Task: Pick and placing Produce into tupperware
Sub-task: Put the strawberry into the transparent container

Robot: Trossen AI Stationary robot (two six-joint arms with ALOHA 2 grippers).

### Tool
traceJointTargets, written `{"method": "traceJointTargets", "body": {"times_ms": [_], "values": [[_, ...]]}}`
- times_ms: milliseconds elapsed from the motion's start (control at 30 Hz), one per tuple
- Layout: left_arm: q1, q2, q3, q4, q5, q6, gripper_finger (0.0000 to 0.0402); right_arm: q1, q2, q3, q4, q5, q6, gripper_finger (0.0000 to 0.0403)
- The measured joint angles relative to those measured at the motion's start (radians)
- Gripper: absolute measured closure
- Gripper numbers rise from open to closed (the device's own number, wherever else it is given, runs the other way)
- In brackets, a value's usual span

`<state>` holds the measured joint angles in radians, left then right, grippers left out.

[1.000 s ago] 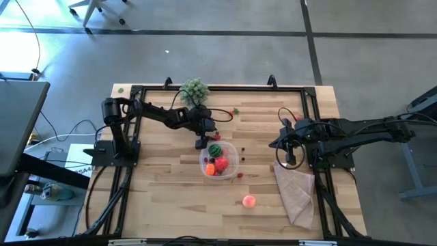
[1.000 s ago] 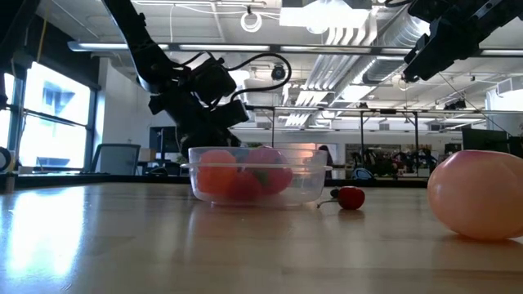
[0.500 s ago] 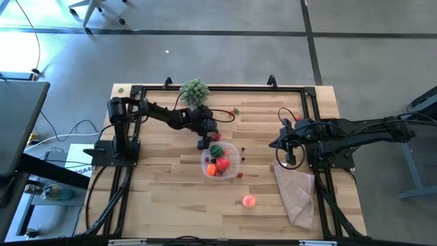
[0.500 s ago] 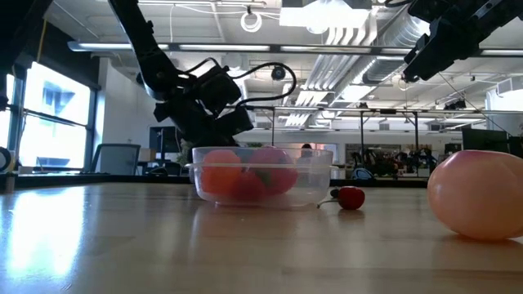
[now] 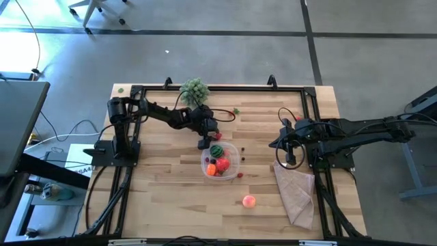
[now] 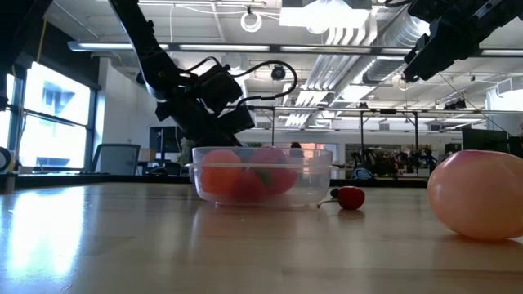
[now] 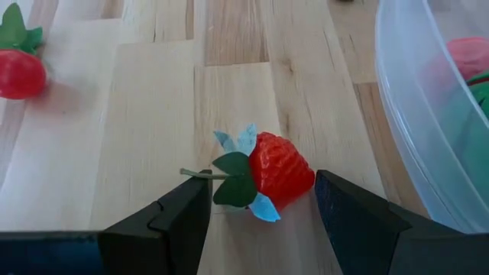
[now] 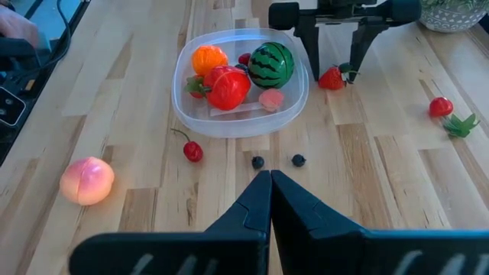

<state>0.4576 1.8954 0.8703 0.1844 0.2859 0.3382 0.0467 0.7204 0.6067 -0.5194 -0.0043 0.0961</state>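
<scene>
A red toy strawberry (image 7: 280,171) with green leaves lies on its side on the table, just outside the tupperware's far wall. My left gripper (image 7: 260,218) is open and stands astride it, one finger (image 7: 174,221) on each side, with a gap to the berry; the right wrist view shows the same left gripper (image 8: 331,67). The round clear tupperware (image 5: 234,167) holds an orange, a watermelon (image 8: 271,64), a red piece and a pink piece. My right gripper (image 8: 269,187) is shut and hovers to the right of the tupperware, above the tan cloth's far end.
Loose on the table are a pink peach (image 8: 86,180) near the front, a cherry (image 8: 191,151), two dark blueberries (image 8: 258,162) and a red piece with leaves (image 8: 441,107). The bushy plant (image 5: 194,89) sits at the far edge. The tan cloth (image 5: 296,193) lies on the right.
My left gripper has shifted a little toward the table's right, closer to the tupperware, and has stayed open. In the last half second it has kept still.
</scene>
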Motion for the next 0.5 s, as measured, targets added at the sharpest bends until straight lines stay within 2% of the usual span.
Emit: {"method": "traceJointTargets", "body": {"times_ms": [133,500], "values": [[0.000,0.000,0.000,0.000,0.003,0.001,0.0190,0.000,0.000,0.000,0.000,0.000,0.000,0.0403],[0.000,0.000,0.000,0.001,0.018,-0.006,0.0265,0.000,0.000,0.000,0.000,0.000,0.000,0.0403]]}}
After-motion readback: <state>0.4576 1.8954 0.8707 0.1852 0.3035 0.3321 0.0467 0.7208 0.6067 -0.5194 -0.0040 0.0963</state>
